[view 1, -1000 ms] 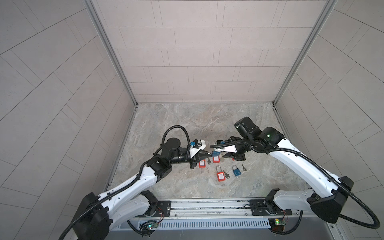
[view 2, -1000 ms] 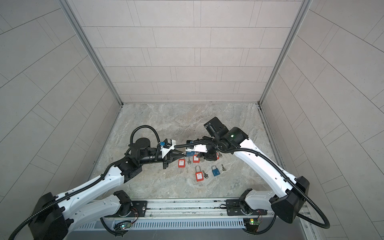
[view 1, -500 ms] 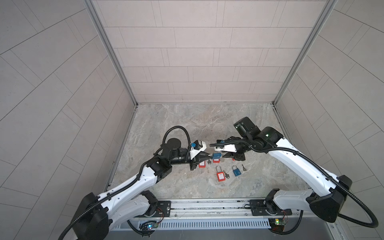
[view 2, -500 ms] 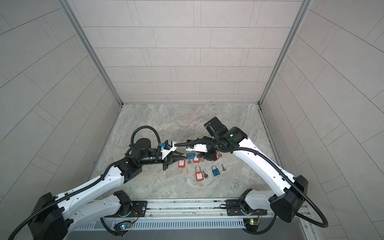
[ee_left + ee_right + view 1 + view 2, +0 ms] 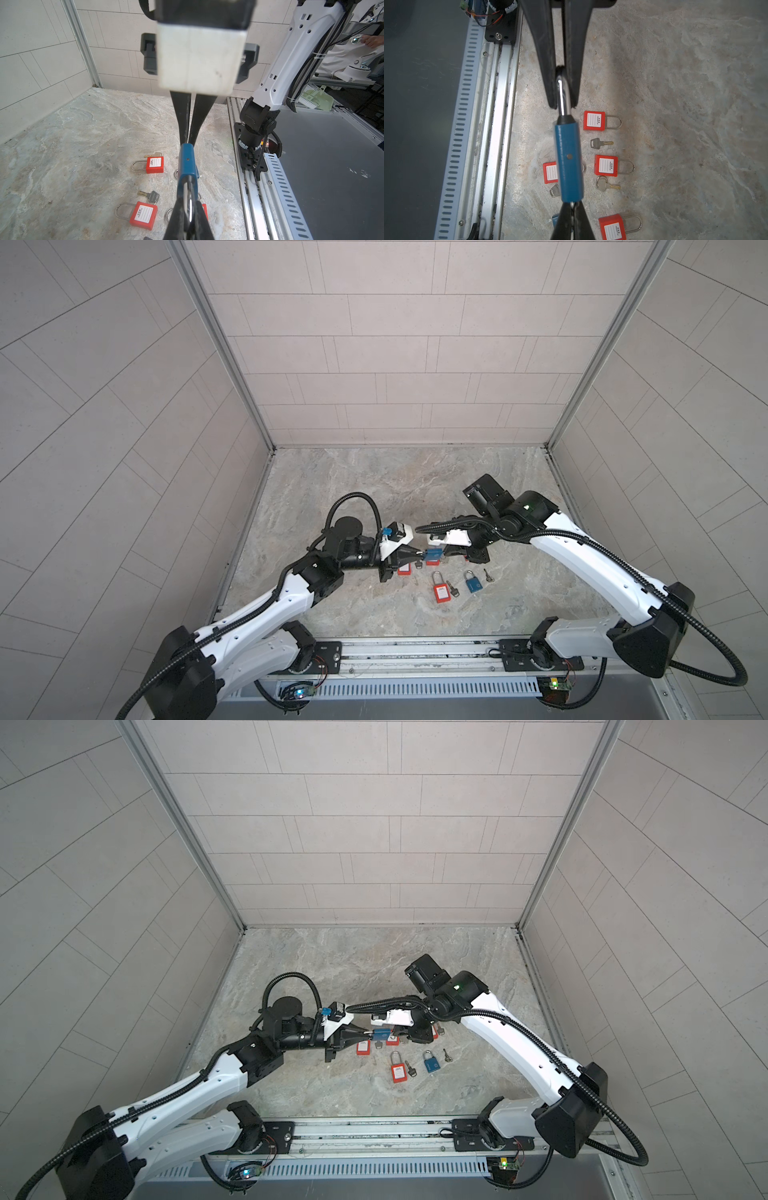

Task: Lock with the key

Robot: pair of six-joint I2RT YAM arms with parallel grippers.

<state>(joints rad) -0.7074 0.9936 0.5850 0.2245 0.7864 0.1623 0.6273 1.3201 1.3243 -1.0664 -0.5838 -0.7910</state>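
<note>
Shackle [image 5: 561, 87] of blue padlock [image 5: 568, 160] clamped in left gripper [image 5: 562, 105]; right gripper [image 5: 188, 141] pinched shut on key [image 5: 572, 204].

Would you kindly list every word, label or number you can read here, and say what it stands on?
"PROPERTY OF": white labels of the red plastic padlocks.
Small characters beside it: too small to read.
Round emblem on the blue padlock lying on the stone-patterned floor: too small to read.
Raised blue padlock: no text showing.
</note>
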